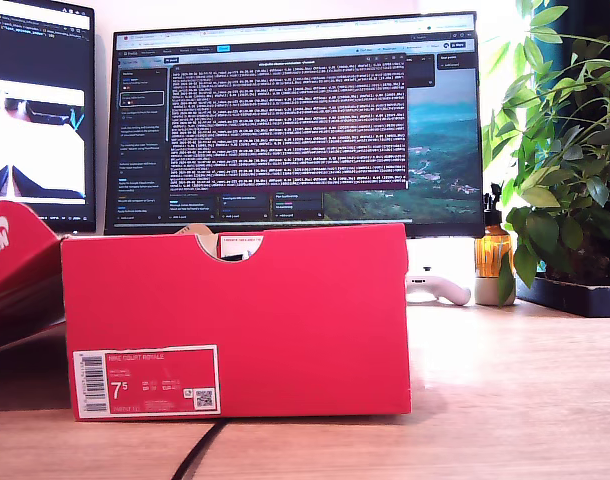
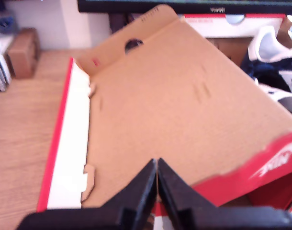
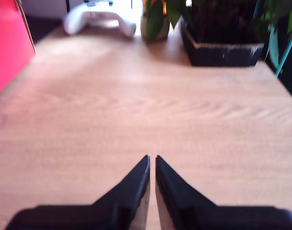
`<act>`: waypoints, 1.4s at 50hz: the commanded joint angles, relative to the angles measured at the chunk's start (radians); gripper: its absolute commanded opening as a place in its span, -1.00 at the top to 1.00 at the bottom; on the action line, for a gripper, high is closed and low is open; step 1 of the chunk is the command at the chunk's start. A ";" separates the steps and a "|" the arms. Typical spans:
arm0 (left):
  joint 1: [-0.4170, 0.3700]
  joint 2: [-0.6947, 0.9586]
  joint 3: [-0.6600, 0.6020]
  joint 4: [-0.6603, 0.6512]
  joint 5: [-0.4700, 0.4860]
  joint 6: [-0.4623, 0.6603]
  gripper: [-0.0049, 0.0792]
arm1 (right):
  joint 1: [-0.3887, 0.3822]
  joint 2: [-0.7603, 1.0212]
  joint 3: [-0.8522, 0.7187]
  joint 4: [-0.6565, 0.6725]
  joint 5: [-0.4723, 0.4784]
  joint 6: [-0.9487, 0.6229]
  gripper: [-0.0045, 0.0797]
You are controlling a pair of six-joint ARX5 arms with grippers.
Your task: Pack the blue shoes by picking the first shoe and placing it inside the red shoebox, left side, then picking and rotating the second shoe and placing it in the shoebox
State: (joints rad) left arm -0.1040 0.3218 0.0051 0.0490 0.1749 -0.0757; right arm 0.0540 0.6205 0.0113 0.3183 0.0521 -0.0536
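The red shoebox stands mid-table in the exterior view, with its "7.5" label and half-round notch facing the camera. Its inside is hidden there. In the first wrist view, my first gripper is shut and empty above the brown inner face of the red lid. Beyond the lid lie the blue shoes, showing navy with white parts. Whether they sit inside the box, I cannot tell. My second gripper is shut and empty over bare wooden table, with the shoebox's red side beside it. Neither gripper shows in the exterior view.
The red lid with a white swoosh leans at the exterior view's left. A monitor stands behind the box. A white controller, an amber bottle and a potted plant are at the exterior view's right. A black cable runs forward.
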 commanded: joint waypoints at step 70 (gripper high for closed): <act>-0.004 -0.199 -0.031 -0.247 -0.052 -0.003 0.93 | 0.005 -0.620 -0.004 -0.486 0.000 0.107 0.92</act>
State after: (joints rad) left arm -0.1047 0.1246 0.0055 -0.1822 0.1219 -0.0761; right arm 0.0540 0.0074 0.0116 -0.1745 0.0521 0.0521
